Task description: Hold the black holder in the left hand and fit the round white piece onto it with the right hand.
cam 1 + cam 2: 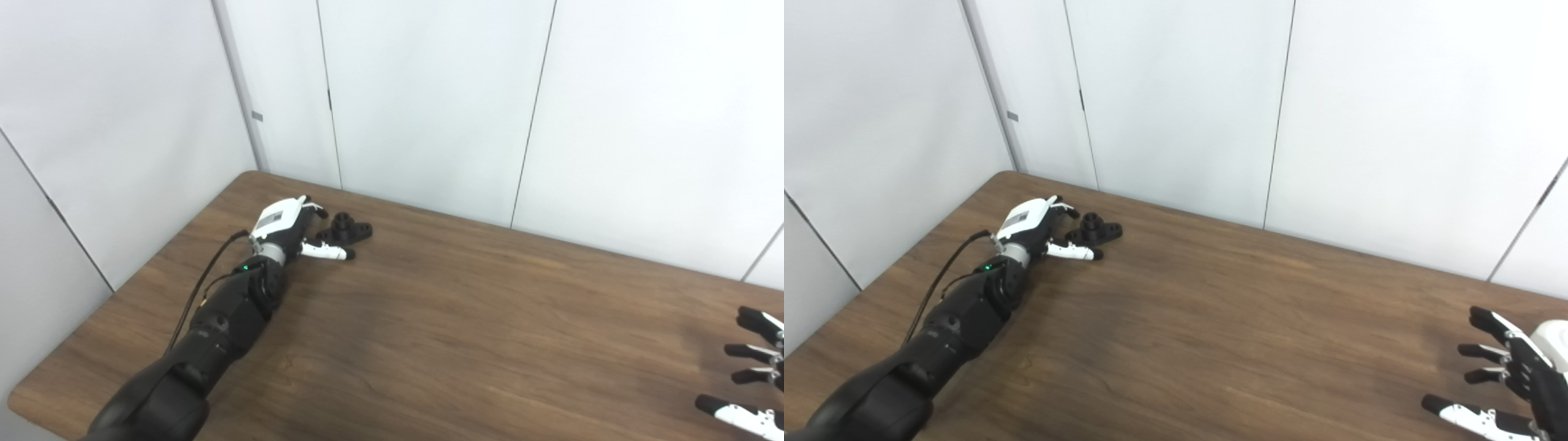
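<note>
The black holder (345, 231), a flat base with a short round post, lies on the brown table (465, 306) near its far left corner. My left hand (288, 228) rests on the table just left of it, open, thumb stretched along the holder's near side and fingers curving round its far side; I cannot tell whether they touch it. My right hand (1507, 380) hovers at the lower right edge, open with fingers spread and nothing in it. No round white piece shows in either view.
White wall panels (429, 98) stand close behind the table's far edge and along its left side. A black cable (202, 282) runs along my left forearm. The table's left edge (122, 288) is near the left arm.
</note>
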Controlling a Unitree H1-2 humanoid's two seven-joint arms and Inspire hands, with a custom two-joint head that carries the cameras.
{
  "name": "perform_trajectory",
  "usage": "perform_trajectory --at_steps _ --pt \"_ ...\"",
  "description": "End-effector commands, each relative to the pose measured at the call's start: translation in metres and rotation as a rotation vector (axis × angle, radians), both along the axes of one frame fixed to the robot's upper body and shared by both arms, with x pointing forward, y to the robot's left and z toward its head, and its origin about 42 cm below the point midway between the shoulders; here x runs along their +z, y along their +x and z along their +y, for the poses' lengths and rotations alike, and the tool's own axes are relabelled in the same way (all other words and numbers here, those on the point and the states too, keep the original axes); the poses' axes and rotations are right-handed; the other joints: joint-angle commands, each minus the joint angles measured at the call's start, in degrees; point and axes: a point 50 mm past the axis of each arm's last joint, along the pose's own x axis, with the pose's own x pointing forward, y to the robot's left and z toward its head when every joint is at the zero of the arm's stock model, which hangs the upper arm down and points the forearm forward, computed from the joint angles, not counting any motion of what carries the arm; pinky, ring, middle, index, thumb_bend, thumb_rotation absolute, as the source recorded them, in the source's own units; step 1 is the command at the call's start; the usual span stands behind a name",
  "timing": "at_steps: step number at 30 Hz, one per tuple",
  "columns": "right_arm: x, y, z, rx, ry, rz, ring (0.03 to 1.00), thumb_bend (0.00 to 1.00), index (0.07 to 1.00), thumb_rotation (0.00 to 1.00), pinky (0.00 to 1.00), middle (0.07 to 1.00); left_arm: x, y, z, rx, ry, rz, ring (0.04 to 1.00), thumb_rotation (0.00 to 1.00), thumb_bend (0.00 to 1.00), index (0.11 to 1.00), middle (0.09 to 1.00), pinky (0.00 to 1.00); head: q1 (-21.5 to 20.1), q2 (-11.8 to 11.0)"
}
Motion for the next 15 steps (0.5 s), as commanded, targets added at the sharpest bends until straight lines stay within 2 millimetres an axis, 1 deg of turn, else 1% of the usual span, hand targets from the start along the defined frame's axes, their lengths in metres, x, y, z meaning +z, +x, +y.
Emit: perform_trajectory --at_steps 1,4,6,7,8,9,11,13,15 --pt "0.024 0.006 -0.003 0.015 -0.011 -0.093 0.722 0.80 0.855 0.17 0.55 0.870 -0.002 0.000 0.007 0.033 -0.051 0.022 1.000 0.24 0.85 0.748 0.984 0.99 -0.21 0.00" --pt "0.027 0.005 -0.002 0.010 -0.013 -0.091 0.732 0.81 0.857 0.19 0.56 0.877 -0.010 -0.001 0.005 0.030 -0.160 0.025 1.000 0.15 0.84 0.690 0.987 1.00 -0.39 0.20" --pt "0.028 0.006 -0.003 0.011 -0.012 -0.097 0.736 0.81 0.856 0.19 0.56 0.880 -0.016 -0.002 0.004 0.026 -0.194 0.031 1.000 0.12 0.84 0.651 0.986 1.00 -0.41 0.28" --pt "0.029 0.006 -0.003 0.013 -0.012 -0.101 0.728 0.80 0.854 0.18 0.54 0.878 -0.019 -0.002 0.003 0.023 -0.203 0.034 1.000 0.08 0.65 0.556 0.979 1.00 -0.43 0.33" --pt "0.029 0.006 -0.003 0.014 -0.012 -0.105 0.725 0.80 0.853 0.18 0.54 0.878 -0.022 -0.002 0.002 0.023 -0.214 0.036 1.000 0.07 0.59 0.524 0.976 1.00 -0.43 0.33" --pt "0.030 0.006 -0.004 0.015 -0.012 -0.108 0.724 0.80 0.853 0.18 0.54 0.878 -0.026 -0.003 0.001 0.021 -0.223 0.040 1.000 0.07 0.56 0.506 0.971 1.00 -0.51 0.38" --pt "0.031 0.007 -0.005 0.014 -0.011 -0.108 0.722 0.80 0.851 0.18 0.54 0.879 -0.032 -0.004 -0.002 0.015 -0.227 0.053 1.000 0.06 0.53 0.489 0.950 1.00 -0.52 0.39" --pt "0.031 0.007 -0.006 0.012 -0.008 -0.111 0.727 0.80 0.852 0.20 0.55 0.881 -0.038 -0.006 -0.005 0.005 -0.233 0.067 1.000 0.06 0.53 0.485 0.941 1.00 -0.57 0.40" --pt "0.032 0.007 -0.007 0.011 -0.007 -0.116 0.719 0.80 0.850 0.20 0.54 0.879 -0.043 -0.008 -0.008 -0.010 -0.239 0.077 1.000 0.06 0.52 0.484 0.934 1.00 -0.61 0.50"
